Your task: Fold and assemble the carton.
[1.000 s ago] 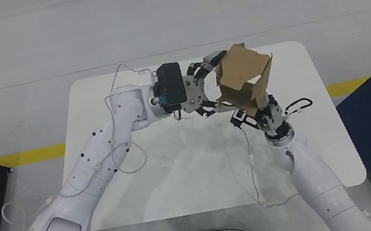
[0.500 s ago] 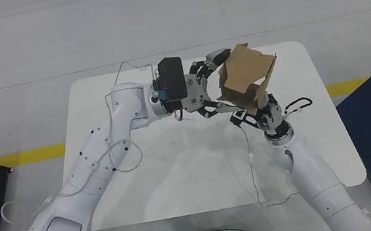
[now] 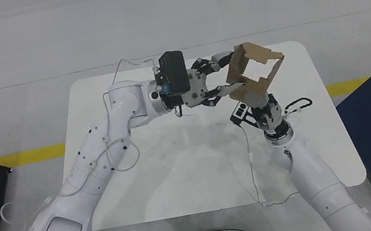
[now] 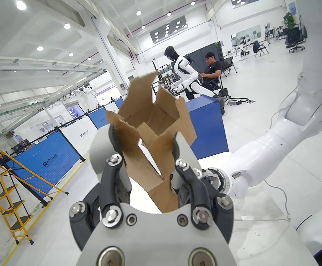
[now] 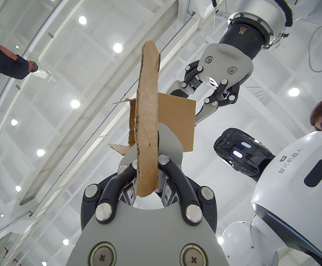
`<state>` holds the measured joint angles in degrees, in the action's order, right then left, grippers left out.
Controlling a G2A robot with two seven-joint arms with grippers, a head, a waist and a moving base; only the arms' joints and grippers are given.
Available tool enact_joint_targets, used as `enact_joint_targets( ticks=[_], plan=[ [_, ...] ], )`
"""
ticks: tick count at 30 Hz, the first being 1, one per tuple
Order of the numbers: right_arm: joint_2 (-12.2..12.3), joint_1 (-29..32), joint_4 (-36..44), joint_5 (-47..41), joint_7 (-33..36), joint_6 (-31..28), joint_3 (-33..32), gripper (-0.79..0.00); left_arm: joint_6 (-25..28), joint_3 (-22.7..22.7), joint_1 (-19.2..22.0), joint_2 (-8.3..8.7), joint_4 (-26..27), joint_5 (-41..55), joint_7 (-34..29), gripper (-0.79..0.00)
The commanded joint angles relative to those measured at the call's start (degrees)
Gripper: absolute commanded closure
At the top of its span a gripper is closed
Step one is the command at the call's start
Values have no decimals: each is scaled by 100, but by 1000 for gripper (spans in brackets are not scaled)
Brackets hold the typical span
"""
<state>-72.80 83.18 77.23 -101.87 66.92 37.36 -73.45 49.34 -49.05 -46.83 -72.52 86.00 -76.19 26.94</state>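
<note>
Currently, item one: carton (image 3: 255, 67), brown corrugated board, partly erected into an open tube with loose flaps, held aloft above the table (image 3: 181, 175), over its far side and clear of its surface. Item two: right gripper (image 5: 147, 161), between the carton and the table, fingers pressed together on a lower panel seen edge-on in its wrist view. It is judged to serve as the anchor, fixing the carton's height and angle while the other side is worked. Item three: left gripper (image 4: 144, 141), level with the carton above the table's far middle, fingers spread wide and straddling a corner with two flaps between them. Whether the pads bear firmly on the board cannot be told. Judged purpose: bracketing the walls to square the tube or press a flap inward. Condition: flaps unfolded, ends open, no closure made; assembly judged at an early-to-middle stage. Risk: the single pinch may let the board pivot or crease under a sideways push.
</note>
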Motion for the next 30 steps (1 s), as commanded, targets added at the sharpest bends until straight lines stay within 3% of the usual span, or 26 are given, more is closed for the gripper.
enact_joint_targets(
  ticks=[1, 10, 14, 18, 23, 30],
  plan=[
    [4, 6, -2, -7, 16, -16, -1, 0, 2, 4, 7, -9, 6, 22, -44, -570],
    [32, 40, 22, -40, 42, -42, -4, 0, -294, -106, -73, -44, -20, 387, -333, -659],
    [46, 58, 43, -62, 56, -56, 1, 0, -375, -111, -135, -80, -9, 832, -492, -640],
    [62, 77, 57, -89, 81, -81, -5, 0, -221, -10, -191, -139, -12, 1529, -604, -686],
    [85, 94, 70, -137, 91, -91, -16, 0, -310, 42, -172, -186, -102, 2294, -1306, -782],
    [111, 99, 87, -169, 91, -91, 0, 0, -687, 23, -186, -212, 104, 3212, -2399, -785]
  ],
)
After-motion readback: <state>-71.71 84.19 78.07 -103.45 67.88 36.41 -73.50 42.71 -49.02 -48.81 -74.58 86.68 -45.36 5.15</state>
